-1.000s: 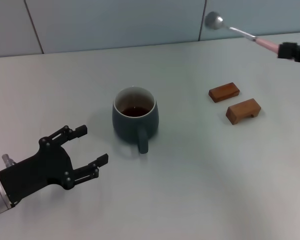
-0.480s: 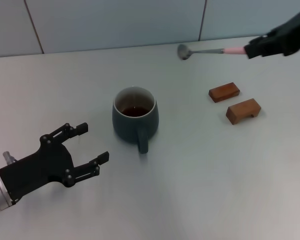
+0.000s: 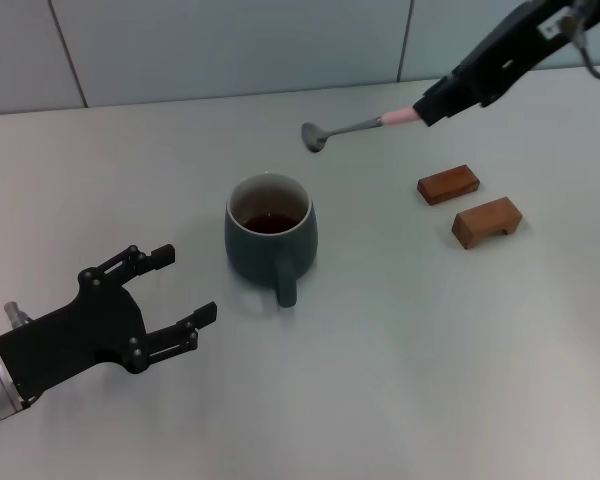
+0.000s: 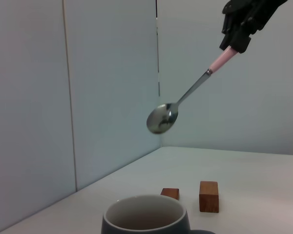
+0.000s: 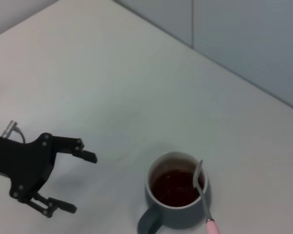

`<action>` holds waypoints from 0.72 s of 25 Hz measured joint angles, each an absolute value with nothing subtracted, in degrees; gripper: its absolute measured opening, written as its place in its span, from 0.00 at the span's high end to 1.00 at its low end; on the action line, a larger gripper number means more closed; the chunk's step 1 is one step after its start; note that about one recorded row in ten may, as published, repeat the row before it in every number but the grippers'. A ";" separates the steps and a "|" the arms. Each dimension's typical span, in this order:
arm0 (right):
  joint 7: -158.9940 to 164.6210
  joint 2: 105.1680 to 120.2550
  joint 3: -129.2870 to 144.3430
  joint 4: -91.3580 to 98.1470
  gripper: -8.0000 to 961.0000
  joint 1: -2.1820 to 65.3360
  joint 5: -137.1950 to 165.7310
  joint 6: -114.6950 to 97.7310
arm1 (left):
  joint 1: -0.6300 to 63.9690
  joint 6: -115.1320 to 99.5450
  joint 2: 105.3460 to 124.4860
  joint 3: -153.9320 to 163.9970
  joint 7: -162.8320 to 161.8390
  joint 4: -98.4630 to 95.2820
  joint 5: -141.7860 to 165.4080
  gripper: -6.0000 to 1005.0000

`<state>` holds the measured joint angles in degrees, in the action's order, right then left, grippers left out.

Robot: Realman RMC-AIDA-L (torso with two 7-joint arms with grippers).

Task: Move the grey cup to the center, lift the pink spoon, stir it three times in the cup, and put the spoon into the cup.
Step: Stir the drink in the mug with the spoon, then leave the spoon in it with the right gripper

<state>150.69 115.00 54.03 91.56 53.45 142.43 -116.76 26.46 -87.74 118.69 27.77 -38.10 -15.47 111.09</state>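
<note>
The grey cup (image 3: 270, 238) stands near the table's middle, handle toward me, with dark brown liquid inside. It also shows in the left wrist view (image 4: 145, 217) and the right wrist view (image 5: 177, 195). My right gripper (image 3: 442, 102) is shut on the pink spoon (image 3: 355, 127) by its pink handle, holding it in the air behind and right of the cup, metal bowl pointing down-left. The spoon shows above the cup in the left wrist view (image 4: 185, 97) and in the right wrist view (image 5: 201, 187). My left gripper (image 3: 180, 295) is open and empty, left of the cup.
Two brown wooden blocks (image 3: 448, 184) (image 3: 487, 221) lie to the right of the cup. A pale wall with panel seams runs along the table's far edge (image 3: 230, 95).
My right gripper has carried the spoon leftward, from the far right corner toward the cup. The cup and the left gripper have not moved.
</note>
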 joint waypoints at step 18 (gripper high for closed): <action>150.10 115.34 58.91 68.04 0.87 65.67 151.53 -109.01 | 26.79 -87.46 118.65 28.21 -38.23 -15.47 111.09 0.16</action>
